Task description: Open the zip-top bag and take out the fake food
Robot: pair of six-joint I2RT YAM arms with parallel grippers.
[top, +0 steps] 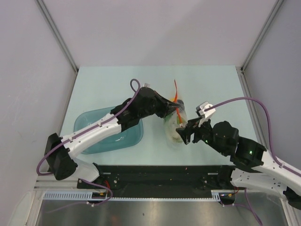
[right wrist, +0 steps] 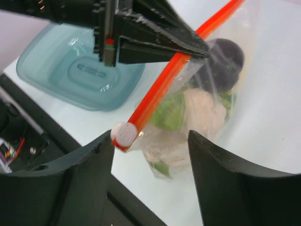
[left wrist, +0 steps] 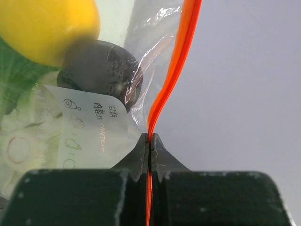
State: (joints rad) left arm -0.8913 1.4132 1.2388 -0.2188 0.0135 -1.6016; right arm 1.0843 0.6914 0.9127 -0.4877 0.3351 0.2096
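Note:
The zip-top bag [top: 174, 127] hangs above the table at the centre, its red-orange zip strip [top: 176, 92] lifted up. My left gripper [top: 178, 105] is shut on that strip [left wrist: 169, 70], its jaws pinching it [left wrist: 149, 137]. Inside the bag I see the yellow fruit [left wrist: 47, 28], the dark piece [left wrist: 103, 70], the white cauliflower [left wrist: 23, 136] and green lettuce [right wrist: 171, 110]. My right gripper [top: 183, 134] is open at the bag's near end [right wrist: 150, 141]. The strip's white slider [right wrist: 124, 133] lies just by its left fingertip [right wrist: 96, 150].
A teal plastic tray [top: 94, 123] sits on the table left of the bag, under my left arm, and shows in the right wrist view [right wrist: 70, 75]. Grey walls close in the table on three sides. A black rail runs along the near edge [top: 155, 176].

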